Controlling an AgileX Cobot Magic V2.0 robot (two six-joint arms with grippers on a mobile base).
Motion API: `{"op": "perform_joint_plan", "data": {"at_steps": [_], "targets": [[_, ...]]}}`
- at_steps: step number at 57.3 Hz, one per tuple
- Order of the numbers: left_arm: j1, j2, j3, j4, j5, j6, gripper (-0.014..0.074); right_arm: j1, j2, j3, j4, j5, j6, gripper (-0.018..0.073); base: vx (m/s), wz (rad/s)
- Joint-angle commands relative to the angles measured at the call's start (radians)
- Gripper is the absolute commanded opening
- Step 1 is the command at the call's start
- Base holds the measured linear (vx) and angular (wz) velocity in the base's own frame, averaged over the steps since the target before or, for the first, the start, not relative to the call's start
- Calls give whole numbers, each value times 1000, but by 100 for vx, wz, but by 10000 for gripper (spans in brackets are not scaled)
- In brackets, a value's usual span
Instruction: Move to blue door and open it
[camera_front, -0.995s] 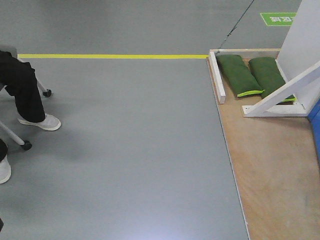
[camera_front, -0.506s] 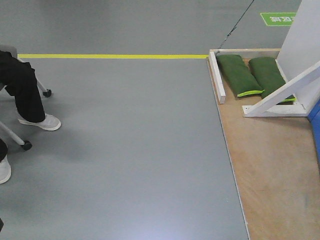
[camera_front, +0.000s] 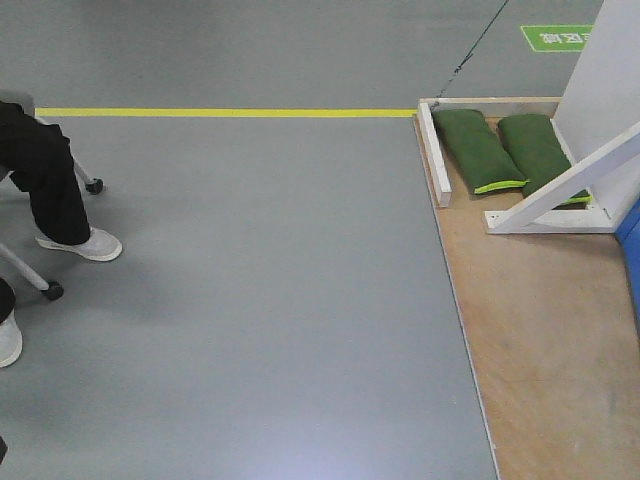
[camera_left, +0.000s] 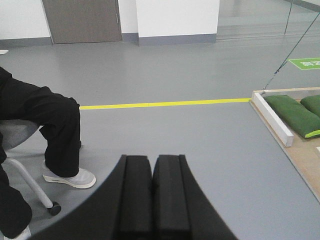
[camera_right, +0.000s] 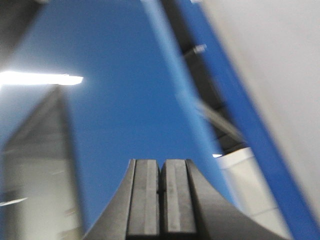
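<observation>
Pretty much nothing has moved since a second ago, the front view's framing is basically identical. Far left there's a seated person's black trouser leg (camera_front: 45, 175) with a white shoe (camera_front: 82, 243) and a chair caster (camera_front: 52, 291). A yellow tape line (camera_front: 225, 112) runs across the grey floor (camera_front: 270, 300), which is wide open through the middle, right up to the straight edge of the plywood platform (camera_front: 540, 340). On that platform: a white post (camera_front: 434, 155), two green sandbags (camera_front: 478, 150) side by side, and a slanted white frame brace (camera_front: 565, 185). Up in the top right corner is a green floor sign (camera_front: 555, 38) with white writing, too small to read. The blue door (camera_front: 630, 235) only shows as a sliver at the right edge, just past the brace, so I can't tell its long axis there. Left gripper (camera_left: 152, 165) has its pads pressed together, nothing in them, aimed over the floor. Right gripper (camera_right: 161, 167) is also pressed together and sits close to the glossy blue panel (camera_right: 125, 100), which fills that blurry view, its edge bands running diagonally from top centre to bottom right.
</observation>
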Motion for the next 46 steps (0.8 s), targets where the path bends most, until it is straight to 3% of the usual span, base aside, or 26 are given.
{"op": "perform_joint_plan", "data": {"at_steps": [1, 10, 17, 23, 35, 46], "targets": [[-6, -11, -26, -3, -85, -7, 73, -122, 24, -36, 69, -91, -3, 12, 0, 0], [-6, -11, -26, -3, -85, -7, 73, -307, 112, -36, 139, -106, -3, 12, 0, 0], [-6, -11, -26, -3, -85, -7, 73, -393, 197, -36, 140, -106, -3, 12, 0, 0], [-6, -11, -26, -3, -85, -7, 73, -412, 274, -36, 128, -106, -3, 12, 0, 0], [-6, -11, -26, -3, -85, -7, 73, -412, 433, -36, -23, -108, -3, 12, 0, 0], [-6, -11, -26, -3, -85, -7, 73, -409, 533, -36, -99, -116, -3, 12, 0, 0]]}}
